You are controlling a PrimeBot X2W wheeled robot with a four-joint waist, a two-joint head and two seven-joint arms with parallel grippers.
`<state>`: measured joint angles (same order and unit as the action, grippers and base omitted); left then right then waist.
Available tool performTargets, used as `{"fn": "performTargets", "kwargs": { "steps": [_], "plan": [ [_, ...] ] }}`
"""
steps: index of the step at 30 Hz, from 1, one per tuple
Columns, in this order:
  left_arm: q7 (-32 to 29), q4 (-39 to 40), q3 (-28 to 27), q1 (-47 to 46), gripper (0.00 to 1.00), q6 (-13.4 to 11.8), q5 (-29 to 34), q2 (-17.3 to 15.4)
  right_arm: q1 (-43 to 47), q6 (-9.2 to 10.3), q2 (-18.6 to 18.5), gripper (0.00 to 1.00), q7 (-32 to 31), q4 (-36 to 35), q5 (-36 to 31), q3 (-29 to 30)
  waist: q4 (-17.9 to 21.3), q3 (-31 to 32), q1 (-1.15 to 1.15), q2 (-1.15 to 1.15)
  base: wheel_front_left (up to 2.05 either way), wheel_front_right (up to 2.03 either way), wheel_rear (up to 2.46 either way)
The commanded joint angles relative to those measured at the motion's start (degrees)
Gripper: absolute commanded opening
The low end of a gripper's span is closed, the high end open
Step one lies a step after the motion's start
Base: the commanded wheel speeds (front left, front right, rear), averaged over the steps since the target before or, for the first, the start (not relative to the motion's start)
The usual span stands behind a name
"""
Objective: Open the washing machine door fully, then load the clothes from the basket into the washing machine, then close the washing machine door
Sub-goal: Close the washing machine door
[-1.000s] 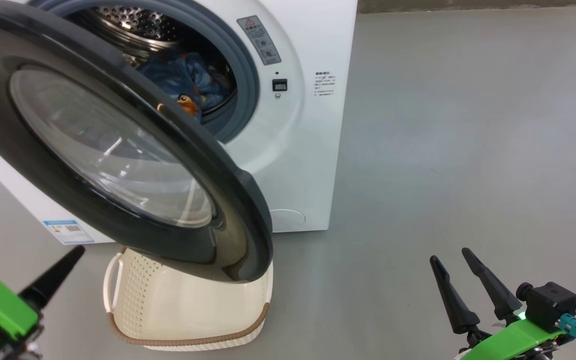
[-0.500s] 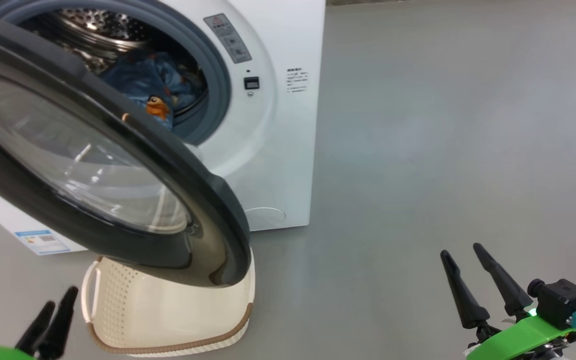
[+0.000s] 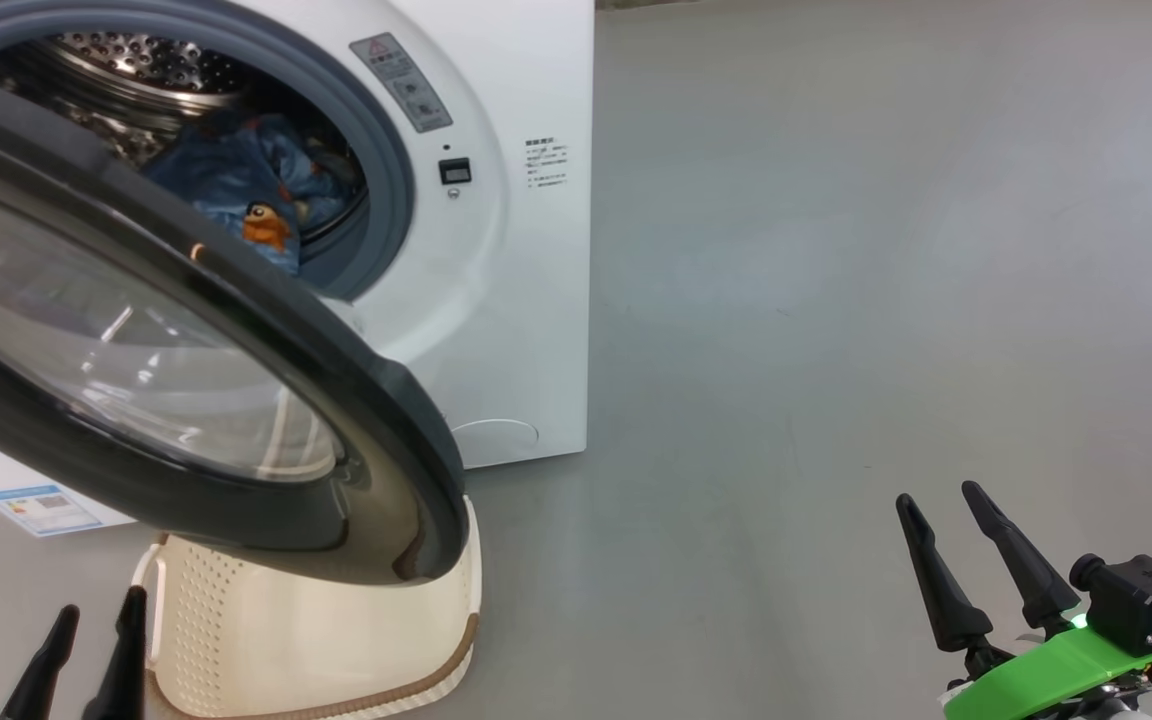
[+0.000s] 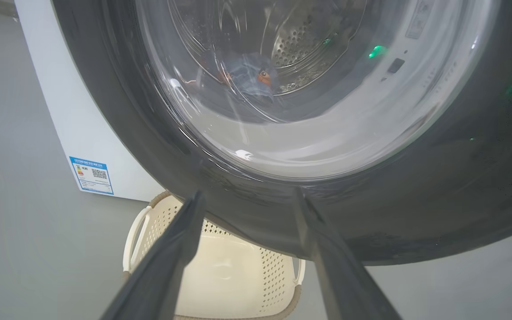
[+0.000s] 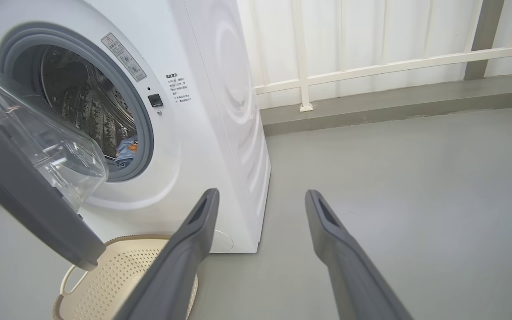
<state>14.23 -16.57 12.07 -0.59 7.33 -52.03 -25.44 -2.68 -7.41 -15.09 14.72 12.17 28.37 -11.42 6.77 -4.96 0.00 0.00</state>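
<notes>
While the washer (image 3: pixel 526 300) sits further left in the head view than it did a second ago, we take that as our camera turning, since the washer, door and basket keep the same places against each other. White and boxy, it stands on a grey floor with its steel drum exposed. Its door (image 3: pixel 136 330), a black ring round a bulging glass bowl, hangs wide open and overhangs the basket (image 3: pixel 196 620) on the floor below. What we see of the basket's inside is bare. Blue clothes (image 3: pixel 236 175) with an orange bear print lie in the drum.

Our left gripper (image 3: pixel 103 602) is what has changed: a second ago one finger showed at the lower left, and now both show, spread wide with nothing between them, just below the door's lower edge. Our right gripper (image 3: pixel 937 494) hovers well apart at the lower right, fingers equally wide and empty.

We judge loading finished, with closing the door the remaining step.
</notes>
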Motion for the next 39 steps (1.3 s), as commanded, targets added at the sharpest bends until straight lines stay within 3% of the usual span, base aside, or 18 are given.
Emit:
{"fn": "performTargets", "kwargs": {
  "steps": [1, 6, 15, 22, 39],
  "plan": [
    [0.74, 1.84, -3.91, -0.39, 1.0, 0.15, 3.22, -0.67, -0.5, -0.08, -1.11, 1.0, 0.28, -1.49, -0.29, -0.74, 0.32, 0.03, 0.0, 0.0, 0.0, 0.0, 0.0],
    [0.75, 5.3, -8.69, 1.42, 1.0, 0.15, 14.26, 3.09, -0.24, -0.08, -1.14, 1.0, 0.28, -1.37, -0.13, -0.45, 0.97, 0.06, 0.0, 0.0, 0.0, 0.0, 0.0],
    [0.76, 10.09, -12.61, 3.37, 1.0, 0.15, 27.37, 8.31, 0.17, -0.08, -0.81, 1.0, 0.28, -1.63, -0.16, 0.58, 1.26, -0.36, 0.0, 0.0, 0.0, 0.0, 0.0],
    [0.76, 11.05, -16.0, 4.31, 1.0, 0.15, 30.67, 12.04, 0.27, -0.08, -0.18, 1.0, 0.28, -1.72, -0.44, 1.29, 0.49, -0.88, 0.0, 0.0, 0.0, 0.0, 0.0],
    [0.76, 11.2, -15.89, 4.33, 1.0, 0.15, 31.28, 12.51, 0.49, -0.08, 0.08, 1.0, 0.28, -1.57, -0.54, 1.03, -0.12, -0.49, 0.0, 0.0, 0.0, 0.0, 0.0]
  ]
}}
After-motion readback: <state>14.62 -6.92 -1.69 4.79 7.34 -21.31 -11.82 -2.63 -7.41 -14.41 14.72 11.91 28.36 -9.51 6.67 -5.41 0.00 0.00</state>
